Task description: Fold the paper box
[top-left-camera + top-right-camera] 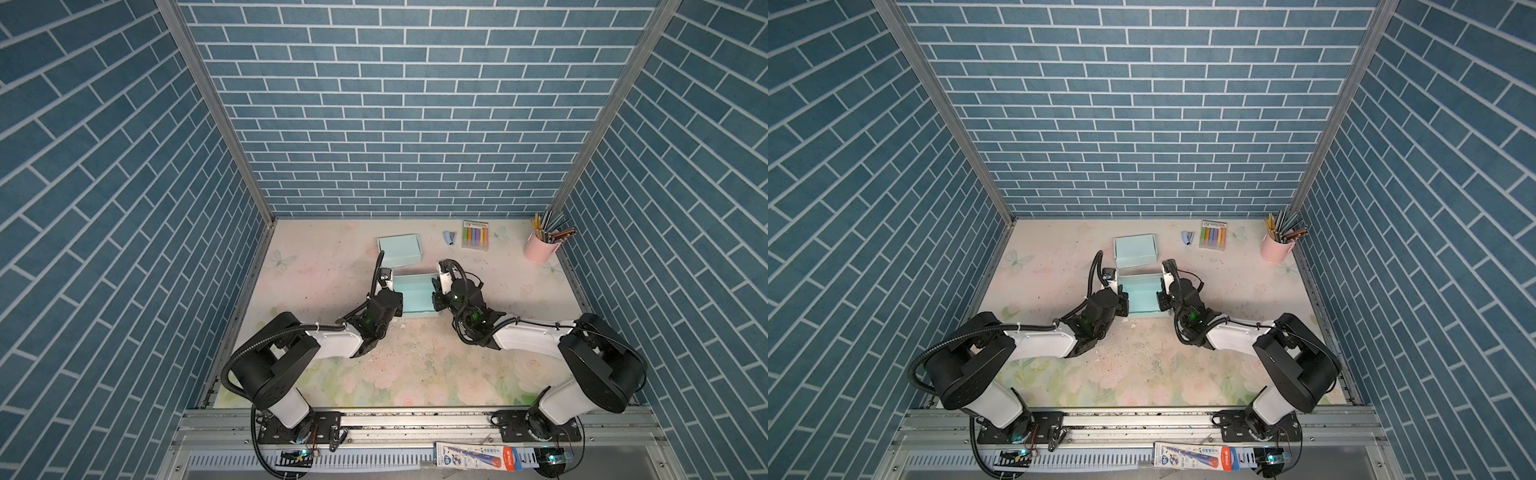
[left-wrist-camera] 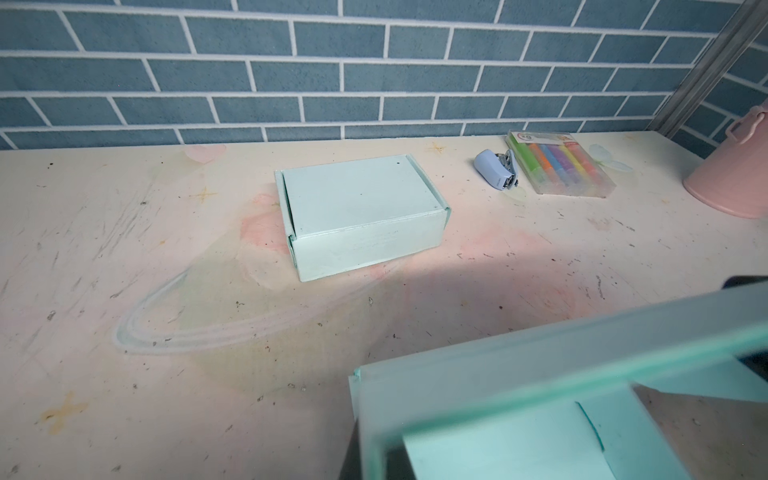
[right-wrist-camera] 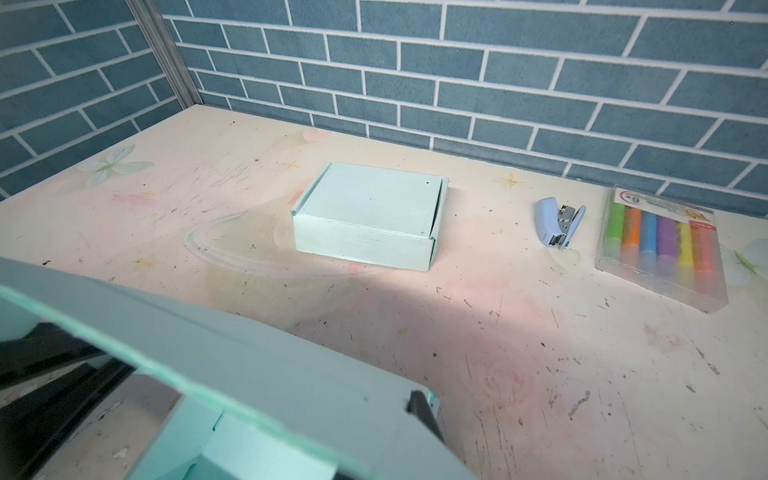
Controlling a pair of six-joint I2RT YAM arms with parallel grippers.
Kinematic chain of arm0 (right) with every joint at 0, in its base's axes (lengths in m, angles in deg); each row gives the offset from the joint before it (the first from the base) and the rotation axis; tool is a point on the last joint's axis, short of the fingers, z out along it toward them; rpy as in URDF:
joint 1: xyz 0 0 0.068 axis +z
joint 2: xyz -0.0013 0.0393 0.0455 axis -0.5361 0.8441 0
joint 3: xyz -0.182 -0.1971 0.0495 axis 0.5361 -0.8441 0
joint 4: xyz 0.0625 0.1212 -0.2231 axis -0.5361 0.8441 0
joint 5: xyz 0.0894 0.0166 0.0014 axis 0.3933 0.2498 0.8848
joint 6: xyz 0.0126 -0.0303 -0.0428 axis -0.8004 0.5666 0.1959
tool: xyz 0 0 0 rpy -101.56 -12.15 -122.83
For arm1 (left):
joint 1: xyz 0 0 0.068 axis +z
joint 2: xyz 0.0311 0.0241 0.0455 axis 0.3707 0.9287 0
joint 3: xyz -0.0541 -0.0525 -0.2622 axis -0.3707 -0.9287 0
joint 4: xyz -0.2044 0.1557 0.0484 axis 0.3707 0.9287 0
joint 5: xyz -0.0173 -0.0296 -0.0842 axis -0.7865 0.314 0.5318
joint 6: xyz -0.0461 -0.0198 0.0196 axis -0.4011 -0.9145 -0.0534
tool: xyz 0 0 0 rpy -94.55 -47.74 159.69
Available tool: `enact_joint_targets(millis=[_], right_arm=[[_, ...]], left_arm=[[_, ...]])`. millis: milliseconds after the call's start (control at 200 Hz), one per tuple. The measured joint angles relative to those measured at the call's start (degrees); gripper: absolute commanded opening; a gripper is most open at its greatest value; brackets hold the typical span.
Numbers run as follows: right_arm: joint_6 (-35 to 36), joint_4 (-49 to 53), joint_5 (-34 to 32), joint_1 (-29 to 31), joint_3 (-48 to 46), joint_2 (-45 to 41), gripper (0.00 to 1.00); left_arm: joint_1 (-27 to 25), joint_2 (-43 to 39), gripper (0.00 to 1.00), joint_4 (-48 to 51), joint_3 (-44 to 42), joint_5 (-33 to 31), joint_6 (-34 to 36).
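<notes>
The left pincer (image 1: 397, 305) is pressed together at the left wall of the paper box (image 1: 415, 297). Whether this wall is between its fingers, I cannot tell, because its own wrist view shows only the box's edge (image 2: 540, 374) very close to the lens. The right pincer (image 1: 435, 301) stands at the right wall. In the right wrist view one dark finger (image 3: 422, 409) lies on the outer corner of the wall, but the other finger is hidden, so I cannot say if it is pinching or spread. The box sits in the middle of the desk (image 1: 324, 291) between the two pincers. In both top views it looks like an open tray: the floor is visible, the far wall stands up and a pale strip lies along the near side. I judge that the task is about half done. The tray has some shape, but the side walls probably still need locking and the top is not closed. A second pale box (image 1: 398, 249), already closed, stands just behind the far left corner, so there is little room to push the work away from the arms. The stapler (image 1: 449, 237), the marker pack (image 1: 475, 235) and the pink cup (image 1: 538, 247) are well apart at the far right. The near part of the desk gives open room, and its side edges are far from the box.
</notes>
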Motion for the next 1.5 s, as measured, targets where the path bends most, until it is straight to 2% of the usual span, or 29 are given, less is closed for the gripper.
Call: enact_joint_targets(millis=[340, 780, 1140, 1340, 1500], right_arm=[[0.0, -0.1, -1.5, -0.2, 0.6, 0.9, 0.15], [-1.0, -0.7, -1.6, -0.2, 0.4, 1.3, 0.15], [-2.0, -1.3, -1.0, -0.2, -4.4, -1.9, 0.17], [-4.2, -1.8, 0.5, 0.2, -8.4, -4.8, 0.25], [-5.7, -3.1, 3.2, 0.7, -12.0, -7.8, 0.38]], left_arm=[[0.2, 3.8, 0.0, -5.9, 0.0, 0.3, -2.8], [0.1, 6.3, 0.0, -14.1, -2.6, 0.3, -2.8], [-2.9, 7.5, 0.0, -18.9, -4.7, -1.9, -0.8], [-3.8, 8.6, 0.0, -21.5, -5.3, -1.9, 0.4], [-4.2, 9.3, 0.0, -23.7, -5.9, -1.3, 0.7]])
